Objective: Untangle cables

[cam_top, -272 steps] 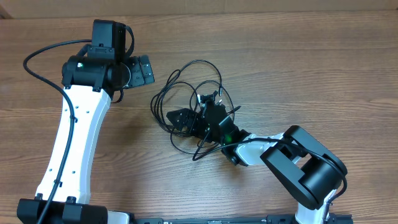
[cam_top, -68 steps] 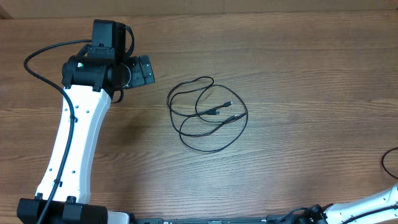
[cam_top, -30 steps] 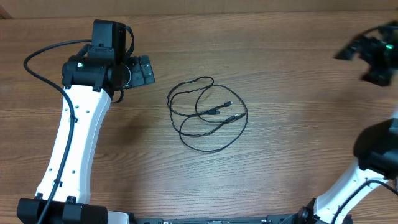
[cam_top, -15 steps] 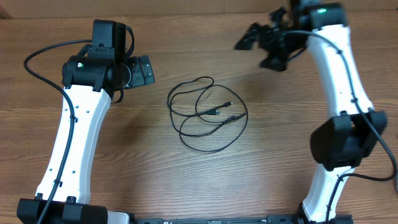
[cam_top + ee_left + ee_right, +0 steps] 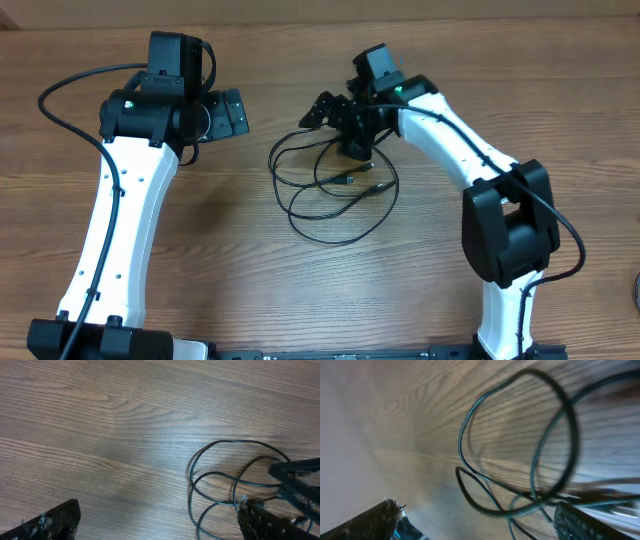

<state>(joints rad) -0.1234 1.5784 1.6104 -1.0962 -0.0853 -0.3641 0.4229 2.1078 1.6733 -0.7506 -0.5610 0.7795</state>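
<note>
The black cables point(image 5: 346, 181) lie in a loose, overlapping coil flat on the wooden table point(image 5: 480, 90). The right gripper point(image 5: 337, 131) is positioned over the coil's upper loops, jaws spread wide, nothing clamped. The left gripper point(image 5: 238, 113) sits left of the coil, apart from it, jaws spread wide and empty.

Open bench point(image 5: 560, 100) near and left of the cables point(image 5: 345, 181); right tool point(image 5: 338, 128) hanging over their far edge, its arm along the right; left tool point(image 5: 237, 113) well apart.
</note>
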